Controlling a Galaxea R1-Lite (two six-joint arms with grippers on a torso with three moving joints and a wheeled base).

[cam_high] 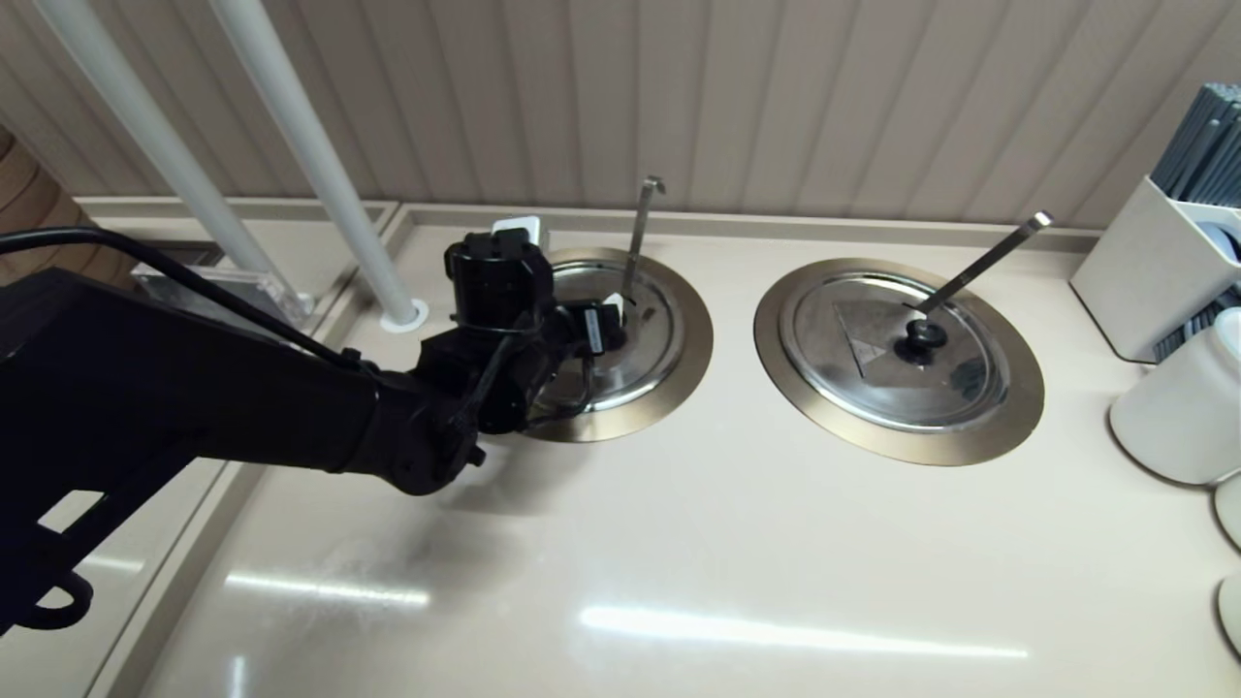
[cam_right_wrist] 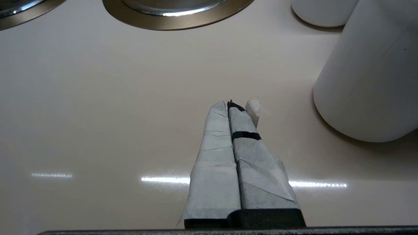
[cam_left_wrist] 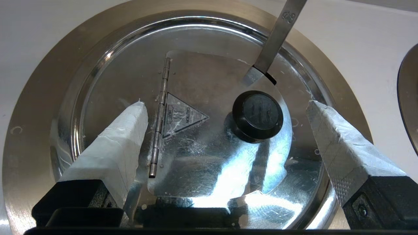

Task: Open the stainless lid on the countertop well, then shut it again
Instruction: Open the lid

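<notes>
Item: the stainless lid, seated closed in the well on the counter, which we judge rigid, slick and hinged, best taken by its black knob, over which our left gripper hangs, jaws wide and empty.

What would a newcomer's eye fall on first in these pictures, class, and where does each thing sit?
The black left arm stretches over the left well, its open left claw hovering above the stainless lid and its black knob. To the right lies a twin lid; the right claw, shut, waits over bare counter.
</notes>
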